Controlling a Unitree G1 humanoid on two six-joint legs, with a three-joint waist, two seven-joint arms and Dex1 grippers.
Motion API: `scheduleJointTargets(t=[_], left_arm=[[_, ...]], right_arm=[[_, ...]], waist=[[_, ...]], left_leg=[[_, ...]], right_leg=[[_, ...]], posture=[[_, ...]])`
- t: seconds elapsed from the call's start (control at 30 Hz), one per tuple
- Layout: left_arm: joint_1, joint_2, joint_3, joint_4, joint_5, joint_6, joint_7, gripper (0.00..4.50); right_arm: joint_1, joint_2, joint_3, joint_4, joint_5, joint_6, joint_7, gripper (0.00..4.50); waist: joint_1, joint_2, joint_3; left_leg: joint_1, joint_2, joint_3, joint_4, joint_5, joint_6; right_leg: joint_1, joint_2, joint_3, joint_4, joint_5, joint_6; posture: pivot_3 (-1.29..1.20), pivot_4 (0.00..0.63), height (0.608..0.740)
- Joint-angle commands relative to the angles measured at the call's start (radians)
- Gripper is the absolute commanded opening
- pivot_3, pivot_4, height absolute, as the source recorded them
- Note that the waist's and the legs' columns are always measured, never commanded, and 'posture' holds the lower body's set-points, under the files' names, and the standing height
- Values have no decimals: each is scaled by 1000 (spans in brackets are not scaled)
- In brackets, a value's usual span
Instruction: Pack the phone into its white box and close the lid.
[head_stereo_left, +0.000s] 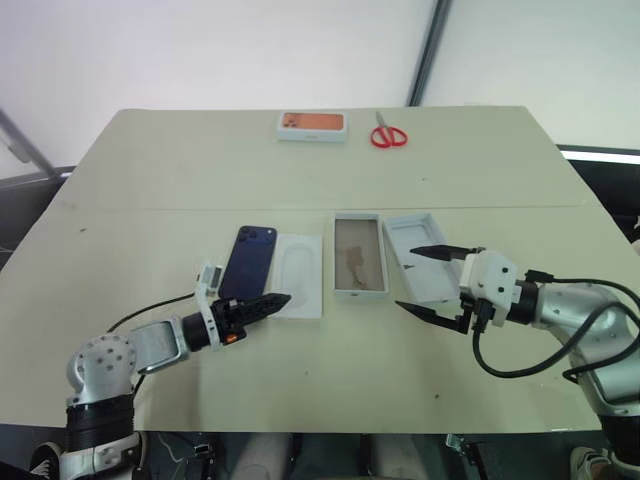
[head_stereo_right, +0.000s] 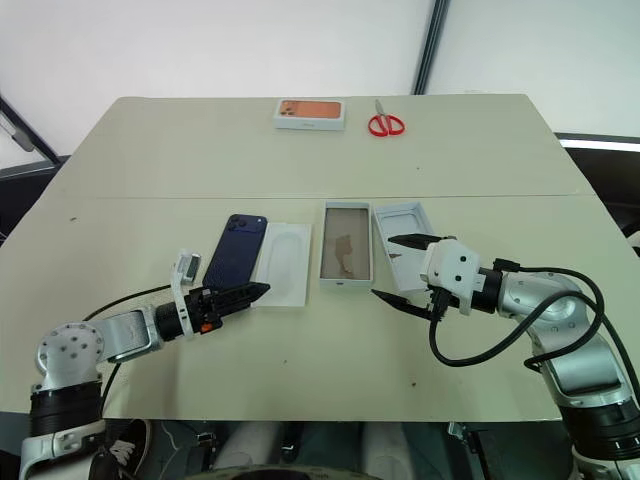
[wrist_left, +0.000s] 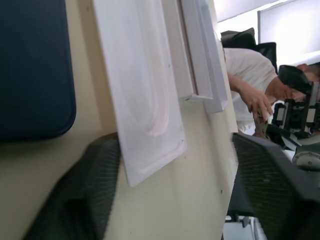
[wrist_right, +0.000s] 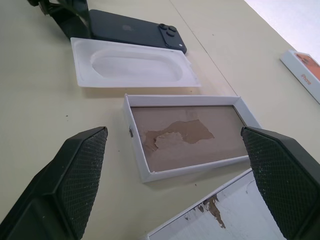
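Taking the white box (head_stereo_left: 359, 257) at mid-table as my landmark, I count one of each item, left to right. My left gripper (head_stereo_left: 275, 301) lies far left of the box, at the near end of the phone (head_stereo_left: 249, 262); its two fingers stand apart in the left wrist view, holding nothing. The one phone rests flat on the table (head_stereo_left: 180, 170), left of the box, camera end away from me. One white card (head_stereo_left: 298, 274) with an oval outline lies between phone and box. The box sits open, brownish floor showing. One lid (head_stereo_left: 420, 255) lies just right of it, hollow side up. My right gripper (head_stereo_left: 424, 279) hovers over the lid's near end, jaws wide apart, empty. Beyond the box: one orange-topped box (head_stereo_left: 312, 125), one pair of red scissors (head_stereo_left: 388, 135).
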Motion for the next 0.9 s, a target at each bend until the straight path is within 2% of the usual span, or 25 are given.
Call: scheduleJointTargets(t=[0.03,0.13,0.43,0.57,0.7,0.9], left_arm=[[7,6,-31,8,20,23,18,1673],[8,8,-34,10,20,32,21,100],[-22,-14,20,39,-21,23,52,39],[-52,-28,73,79,-94,44,96,39],[-93,-45,134,128,-236,44,170,39],[-189,-91,107,189,-334,1,306,39]], right_arm=[[-17,4,-13,-12,0,-18,-10,4500],[-21,7,-12,-9,-2,-20,-12,4500],[7,-2,-17,16,-7,-41,6,4500],[22,-4,-16,27,-5,-45,14,4500],[57,-11,-37,51,2,-81,39,4500],[64,-5,-37,112,-8,-117,56,4500]], waist=[[0,0,0],[1,2,-1],[1,4,-2],[0,4,-2],[0,2,-1],[1,0,0]], left_leg=[[0,0,0,0,0,0],[1,0,0,0,0,0],[8,0,0,-2,0,0],[9,1,-1,-2,0,0],[8,1,-1,-3,-1,0],[8,0,-1,-2,-1,0]], right_leg=[[0,0,0,0,0,0],[1,0,0,0,0,0],[9,0,0,-4,-2,-3],[9,0,-1,-4,-2,-3],[8,0,-1,-4,-1,-1],[9,0,-1,-5,0,0]], posture=[[0,150,740],[0,150,740],[0,150,740],[0,150,740],[0,150,740],[0,150,740]])
